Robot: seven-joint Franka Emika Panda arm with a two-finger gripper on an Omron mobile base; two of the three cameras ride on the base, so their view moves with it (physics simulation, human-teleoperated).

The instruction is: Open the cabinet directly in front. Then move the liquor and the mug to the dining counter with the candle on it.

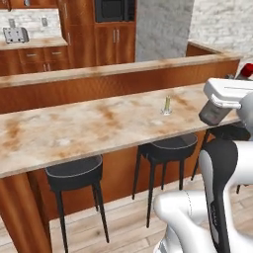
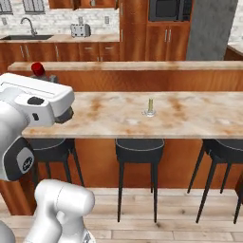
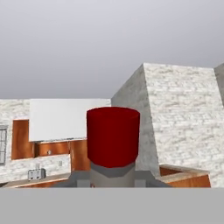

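My gripper (image 2: 46,79) is shut on the liquor (image 2: 38,69), a bottle whose red cap pokes up behind my white hand. The cap (image 3: 113,135) is close up in the hand view, with the grey glass shoulders just below it. I hold the liquor (image 1: 246,70) upright in front of the dining counter (image 1: 74,131), a beige marble slab (image 2: 118,118). The candle (image 1: 167,105) stands on its small saucer (image 2: 150,107) mid-counter, well apart from the bottle. My fingers show in part on either side of the bottle. The mug is out of view. I cannot tell which cabinet is the task's.
Black round stools (image 1: 74,173) (image 2: 139,149) stand under the counter's near edge. A raised wooden ledge (image 2: 142,66) runs behind the slab. Beyond it are a kitchen worktop with a toaster (image 1: 16,34), a sink (image 2: 26,35), tall cupboards with a microwave (image 2: 166,9) and a grey pillar (image 1: 163,29).
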